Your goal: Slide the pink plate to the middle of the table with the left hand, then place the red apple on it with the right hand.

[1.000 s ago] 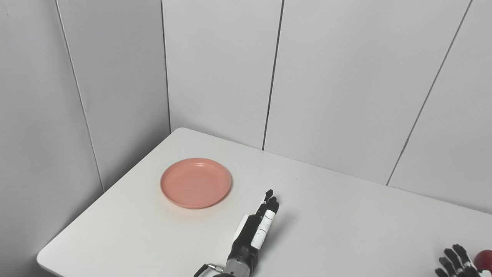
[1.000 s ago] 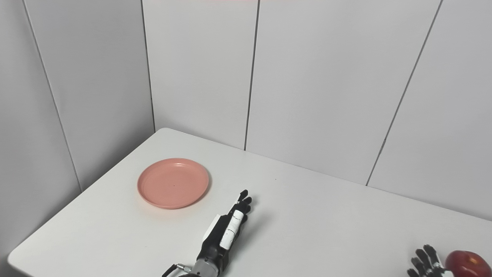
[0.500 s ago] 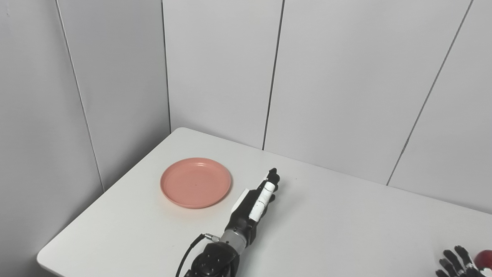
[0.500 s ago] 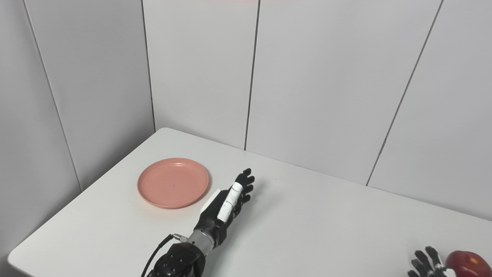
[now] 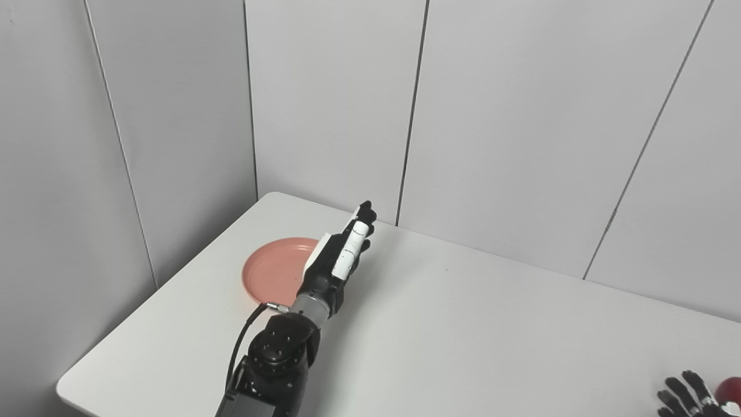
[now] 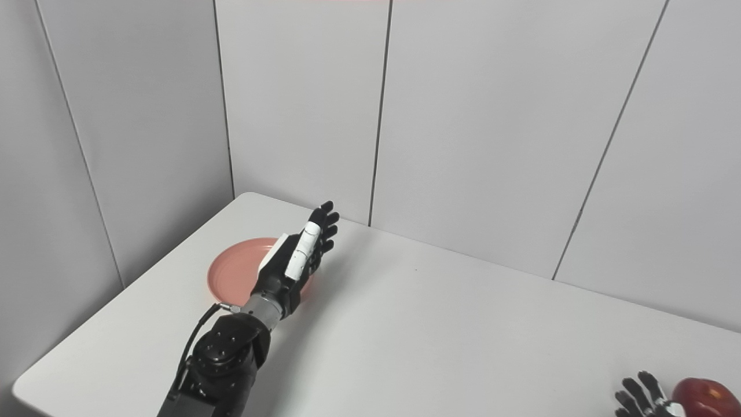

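Reaching farther forward than a moment ago, the left hand [image 5: 341,255] now hangs over the right side of the pink plate [image 5: 272,272] on the desk [image 5: 463,324], fingers straight, holding nothing, while the right hand [image 6: 642,397], fingers spread, rests just beside the red apple [image 6: 703,397].

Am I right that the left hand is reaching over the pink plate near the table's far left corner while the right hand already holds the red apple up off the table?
Not quite. The right hand is open with fingers spread beside the red apple, not holding it, as the right eye view shows. The rest stands: the left hand reaches over the pink plate near the table's far left corner.
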Motion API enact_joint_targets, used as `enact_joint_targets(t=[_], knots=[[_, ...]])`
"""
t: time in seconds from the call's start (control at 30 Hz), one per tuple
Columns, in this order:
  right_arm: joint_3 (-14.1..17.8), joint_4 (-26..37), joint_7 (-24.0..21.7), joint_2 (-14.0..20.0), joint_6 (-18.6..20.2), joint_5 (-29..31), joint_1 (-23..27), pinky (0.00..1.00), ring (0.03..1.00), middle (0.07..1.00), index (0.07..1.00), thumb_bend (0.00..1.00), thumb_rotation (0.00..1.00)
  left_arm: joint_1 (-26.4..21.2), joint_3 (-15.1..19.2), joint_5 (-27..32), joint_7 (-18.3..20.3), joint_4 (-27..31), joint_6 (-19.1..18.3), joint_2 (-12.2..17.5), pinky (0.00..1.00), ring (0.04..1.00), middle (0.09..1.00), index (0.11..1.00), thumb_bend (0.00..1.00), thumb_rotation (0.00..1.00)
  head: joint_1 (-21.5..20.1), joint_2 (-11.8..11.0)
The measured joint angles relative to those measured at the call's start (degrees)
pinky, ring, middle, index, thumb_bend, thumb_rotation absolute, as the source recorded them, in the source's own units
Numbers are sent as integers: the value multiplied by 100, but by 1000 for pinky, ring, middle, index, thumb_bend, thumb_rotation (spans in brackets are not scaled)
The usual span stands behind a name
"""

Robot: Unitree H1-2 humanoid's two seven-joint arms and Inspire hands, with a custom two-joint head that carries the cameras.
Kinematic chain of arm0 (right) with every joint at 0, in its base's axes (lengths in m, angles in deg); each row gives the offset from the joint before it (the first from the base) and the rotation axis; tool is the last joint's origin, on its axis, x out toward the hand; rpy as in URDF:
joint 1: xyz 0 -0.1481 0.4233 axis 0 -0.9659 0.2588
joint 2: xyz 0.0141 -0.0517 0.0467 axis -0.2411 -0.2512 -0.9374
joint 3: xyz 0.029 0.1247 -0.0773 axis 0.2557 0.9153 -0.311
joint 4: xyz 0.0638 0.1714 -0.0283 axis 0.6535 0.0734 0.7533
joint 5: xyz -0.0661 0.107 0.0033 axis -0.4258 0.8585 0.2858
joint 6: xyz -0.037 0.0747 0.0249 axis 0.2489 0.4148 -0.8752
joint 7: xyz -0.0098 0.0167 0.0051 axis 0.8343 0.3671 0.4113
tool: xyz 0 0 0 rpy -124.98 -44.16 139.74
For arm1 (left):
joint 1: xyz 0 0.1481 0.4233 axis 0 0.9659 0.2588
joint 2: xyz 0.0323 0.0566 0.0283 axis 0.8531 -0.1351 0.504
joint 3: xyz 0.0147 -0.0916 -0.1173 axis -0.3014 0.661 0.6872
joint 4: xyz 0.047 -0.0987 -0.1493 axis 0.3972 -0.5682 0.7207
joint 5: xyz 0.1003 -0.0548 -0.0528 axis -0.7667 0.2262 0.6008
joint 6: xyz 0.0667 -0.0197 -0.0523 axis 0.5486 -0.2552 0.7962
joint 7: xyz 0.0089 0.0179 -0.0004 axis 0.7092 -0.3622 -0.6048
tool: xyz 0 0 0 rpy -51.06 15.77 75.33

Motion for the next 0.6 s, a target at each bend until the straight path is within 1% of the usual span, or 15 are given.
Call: enact_joint_targets(t=[0.1, 0.2, 0.3, 0.43, 0.6], knots=[[-32, 131, 72, -13, 130, -4, -20, 970, 936, 948, 985, 817, 1000, -67, 192, 57, -23, -114, 53, 60, 1000, 995, 983, 987, 985, 999, -18, -9], [-34, 214, 135, -32, 237, -3, -34, 958, 934, 942, 982, 810, 1000, -166, 416, 57, -96, -363, 259, 185, 1000, 999, 988, 998, 994, 1000, -26, -9], [-38, 261, 188, -31, 276, -15, -51, 967, 939, 944, 981, 806, 1000, -270, 666, 56, -158, -584, 385, 354, 1000, 1000, 996, 1000, 986, 1000, -26, 0], [-51, 318, 190, -31, 287, -14, -92, 973, 942, 948, 983, 800, 1000, -331, 862, 63, -213, -996, 661, 603, 1000, 1000, 995, 1000, 991, 1000, -26, 0], [-51, 336, 193, -30, 295, -14, -106, 993, 956, 960, 993, 786, 1000, -393, 1150, 241, -276, -1527, 932, 706, 1000, 1000, 985, 1000, 999, 999, -26, 18]])
